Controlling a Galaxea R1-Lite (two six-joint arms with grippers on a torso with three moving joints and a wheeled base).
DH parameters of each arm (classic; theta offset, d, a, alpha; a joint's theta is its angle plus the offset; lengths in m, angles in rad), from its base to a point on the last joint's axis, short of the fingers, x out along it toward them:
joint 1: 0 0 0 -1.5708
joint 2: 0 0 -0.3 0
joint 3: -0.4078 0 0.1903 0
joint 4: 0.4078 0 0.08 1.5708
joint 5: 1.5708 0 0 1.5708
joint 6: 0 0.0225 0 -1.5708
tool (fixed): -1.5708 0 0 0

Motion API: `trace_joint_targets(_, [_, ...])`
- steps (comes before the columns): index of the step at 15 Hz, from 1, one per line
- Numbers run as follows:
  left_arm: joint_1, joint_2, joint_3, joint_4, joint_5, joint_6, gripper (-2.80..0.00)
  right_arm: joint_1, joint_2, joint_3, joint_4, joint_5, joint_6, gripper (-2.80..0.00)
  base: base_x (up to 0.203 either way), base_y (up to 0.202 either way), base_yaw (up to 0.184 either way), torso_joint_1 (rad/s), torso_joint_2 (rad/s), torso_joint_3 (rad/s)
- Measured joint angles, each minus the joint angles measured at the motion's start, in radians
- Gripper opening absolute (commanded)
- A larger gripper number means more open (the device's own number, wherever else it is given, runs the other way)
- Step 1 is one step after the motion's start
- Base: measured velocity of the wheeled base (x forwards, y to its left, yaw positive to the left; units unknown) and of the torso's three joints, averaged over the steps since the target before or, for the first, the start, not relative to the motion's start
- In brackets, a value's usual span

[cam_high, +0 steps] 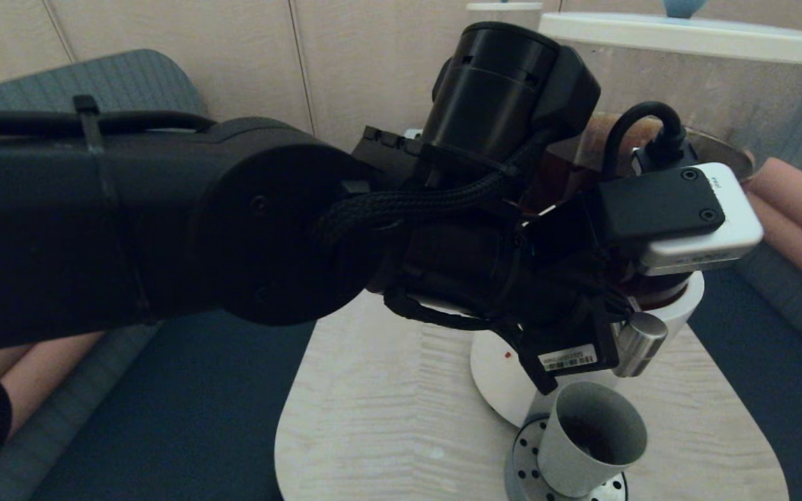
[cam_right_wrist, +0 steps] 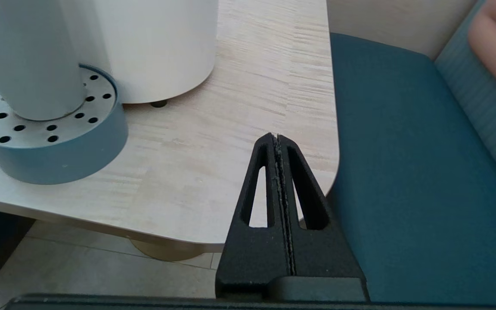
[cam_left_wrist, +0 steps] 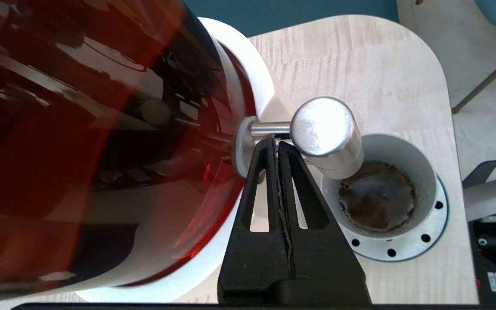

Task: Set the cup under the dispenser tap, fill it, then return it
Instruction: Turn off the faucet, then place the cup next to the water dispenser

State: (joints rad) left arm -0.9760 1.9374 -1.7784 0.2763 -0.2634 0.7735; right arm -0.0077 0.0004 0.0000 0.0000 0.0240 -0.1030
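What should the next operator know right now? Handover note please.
Left gripper: shut, empty, fingertips at the dispenser tap.
Right gripper: shut, empty, idle off the table's front edge.
The cup stands on the perforated drip tray under the tap, with a little dark liquid in its bottom.
Done: cup placed, filling begun.
Left: finish the fill, return the cup.

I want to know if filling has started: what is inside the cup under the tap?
The cup on the perforated drip tray holds a shallow pool of dark brown liquid. The dispenser tap overhangs and hides part of its rim. The left gripper, shut, is by the tap's stem.
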Motion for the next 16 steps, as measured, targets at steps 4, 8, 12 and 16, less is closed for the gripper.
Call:
trace_joint_targets(4, [0.003, -0.054, 0.071, 0.005, 0.009, -0.019, -2.80, 0.000, 0.000, 0.000, 0.000, 0.000, 0.000, -2.80, 0.000, 0.000, 0.000, 0.000, 0.00, 0.000])
trace_joint_targets(8, [0.015, -0.180, 0.195, 0.009, 0.085, -0.170, -2.80, 0.000, 0.000, 0.000, -0.001, 0.000, 0.000, -2.80, 0.000, 0.000, 0.000, 0.000, 0.00, 0.000])
trace_joint_targets(12, [0.031, -0.345, 0.282, 0.030, 0.168, -0.502, -2.80, 0.000, 0.000, 0.000, 0.000, 0.000, 0.000, -2.80, 0.000, 0.000, 0.000, 0.000, 0.00, 0.000])
trace_joint_targets(16, [0.198, -0.544, 0.384, 0.053, 0.111, -0.633, -2.80, 0.000, 0.000, 0.000, -0.001, 0.000, 0.000, -2.80, 0.000, 0.000, 0.000, 0.000, 0.00, 0.000])
